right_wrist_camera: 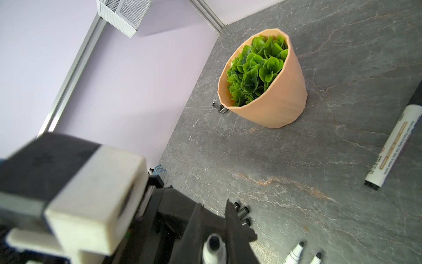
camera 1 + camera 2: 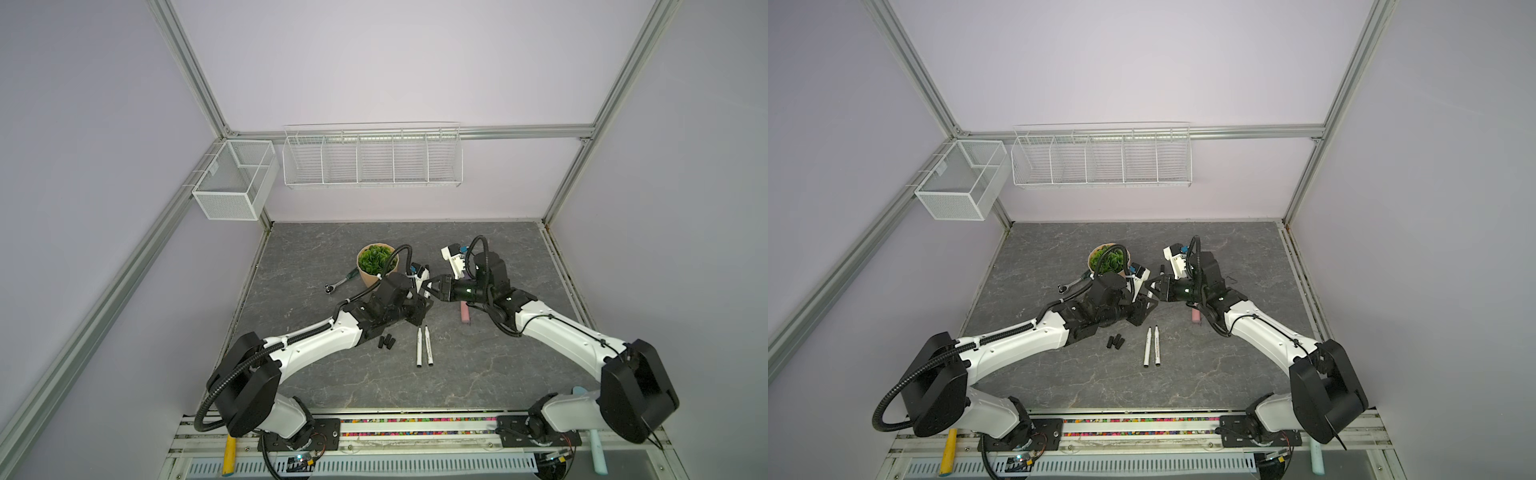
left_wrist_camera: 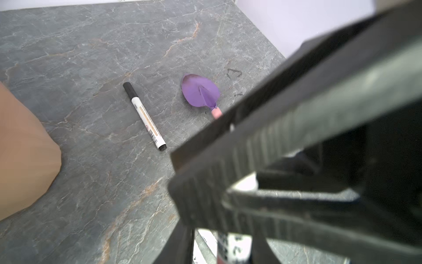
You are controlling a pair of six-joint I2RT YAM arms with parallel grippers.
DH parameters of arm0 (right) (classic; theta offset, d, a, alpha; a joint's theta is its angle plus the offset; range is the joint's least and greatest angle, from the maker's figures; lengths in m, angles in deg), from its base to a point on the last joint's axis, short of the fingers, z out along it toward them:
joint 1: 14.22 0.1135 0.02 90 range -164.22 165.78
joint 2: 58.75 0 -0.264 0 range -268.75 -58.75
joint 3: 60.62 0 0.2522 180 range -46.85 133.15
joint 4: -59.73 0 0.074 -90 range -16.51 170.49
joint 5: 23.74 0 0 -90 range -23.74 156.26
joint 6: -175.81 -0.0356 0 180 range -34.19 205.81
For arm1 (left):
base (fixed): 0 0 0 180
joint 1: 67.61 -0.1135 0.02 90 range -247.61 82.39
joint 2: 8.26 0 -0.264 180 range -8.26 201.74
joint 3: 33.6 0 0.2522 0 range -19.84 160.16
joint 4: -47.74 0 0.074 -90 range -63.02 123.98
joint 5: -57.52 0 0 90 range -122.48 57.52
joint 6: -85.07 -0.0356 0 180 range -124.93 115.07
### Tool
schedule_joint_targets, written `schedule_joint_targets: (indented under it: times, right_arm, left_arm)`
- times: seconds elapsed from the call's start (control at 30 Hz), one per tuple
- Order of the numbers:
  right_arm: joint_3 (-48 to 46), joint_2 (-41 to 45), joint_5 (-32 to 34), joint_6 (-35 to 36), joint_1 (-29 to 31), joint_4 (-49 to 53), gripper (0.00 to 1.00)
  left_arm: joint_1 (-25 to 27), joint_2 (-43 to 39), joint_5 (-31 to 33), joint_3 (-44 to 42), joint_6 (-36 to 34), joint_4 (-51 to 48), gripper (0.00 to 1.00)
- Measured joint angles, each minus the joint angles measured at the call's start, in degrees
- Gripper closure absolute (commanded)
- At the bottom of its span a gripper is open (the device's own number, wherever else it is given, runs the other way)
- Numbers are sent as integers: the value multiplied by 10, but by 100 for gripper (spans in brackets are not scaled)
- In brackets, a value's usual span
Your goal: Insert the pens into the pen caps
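One pen (image 1: 213,248), pinched tip-outward in left hand (image 2: 423,296) for capping; right hand (image 2: 430,286) with fingers apart, the pen's tip between them; two bare pens (image 2: 419,347) queued at the hands' 6 o'clock, three pen caps (image 2: 386,341) at 7.

Potted green plant (image 2: 376,258) just beside a ratchet wrench (image 2: 341,281); purple pink-handled scoop (image 3: 201,91); white wire rack (image 2: 372,166), mesh basket (image 2: 226,199).

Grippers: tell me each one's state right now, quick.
The left gripper is closed on a pen.
The right gripper's fingers are apart, with the pen's tip between them.
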Motion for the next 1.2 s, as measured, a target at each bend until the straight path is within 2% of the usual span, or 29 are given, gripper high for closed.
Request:
schedule_joint_targets:
  times: [0.57, 0.83, 1.2]
  right_arm:
    - [-9, 5, 0, 0, -4, 0, 88]
    - [-9, 7, 0, -2, -8, 0, 88]
    - [-11, 18, 0, -4, -13, 0, 88]
  left_arm:
    - [-3, -3, -15, 5, 4, 13, 73]
    - [-4, -2, -26, 5, 5, 19, 69]
    - [-4, 4, -40, 5, 5, 28, 73]
